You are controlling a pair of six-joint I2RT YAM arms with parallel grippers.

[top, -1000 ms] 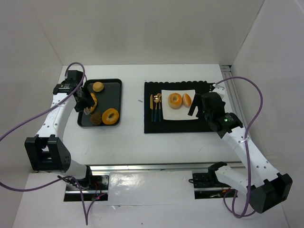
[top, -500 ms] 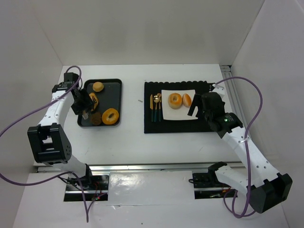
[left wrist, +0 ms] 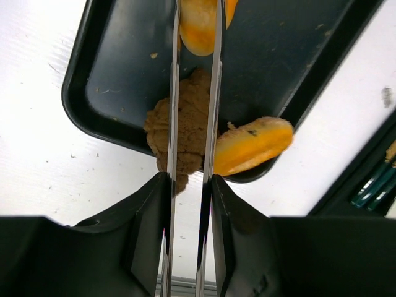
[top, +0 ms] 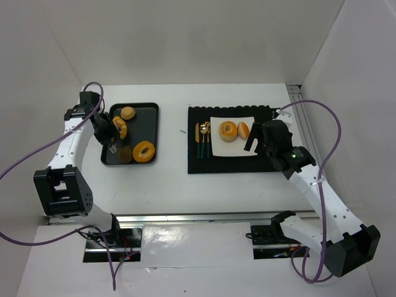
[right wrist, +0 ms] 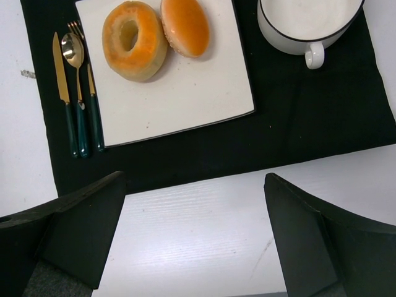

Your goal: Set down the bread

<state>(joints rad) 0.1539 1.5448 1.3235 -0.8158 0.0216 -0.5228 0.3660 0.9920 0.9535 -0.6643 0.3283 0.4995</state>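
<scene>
**Top view.** The left gripper (top: 113, 131) hangs over the left part of the black tray (top: 151, 117), with an orange piece of bread (top: 119, 128) in its jaws. How wide the jaws stand is hard to judge from here. A small roll (top: 128, 112) lies at the far end of the tray. A tray bagel (top: 143, 151) and a brown cookie (top: 126, 154) lie at the near end. To the right, well apart from the tray, a black mat (top: 229, 164) carries a white plate (top: 232, 148). A plate bagel (top: 228, 130) and a plate roll (top: 244, 130) lie on it side by side, with cutlery (top: 202, 139) just left of the plate. The right gripper (top: 255, 141) hovers over the plate's right edge and hides the mat behind it.

**Left wrist view.** The two thin fingers (left wrist: 214, 93) stand narrow and clamp the bread from both sides. The bread is cut off by the top edge, as are the fingertips. Below it, the cookie is partly masked by the fingers. The tray bagel leans at the tray's rim, seen edge-on.

**Right wrist view.** The dark fingers (right wrist: 74, 229) stand wide apart with nothing between them, above bare table at the mat's near edge. A white cup (right wrist: 291, 25) is cut off at the top edge.
</scene>
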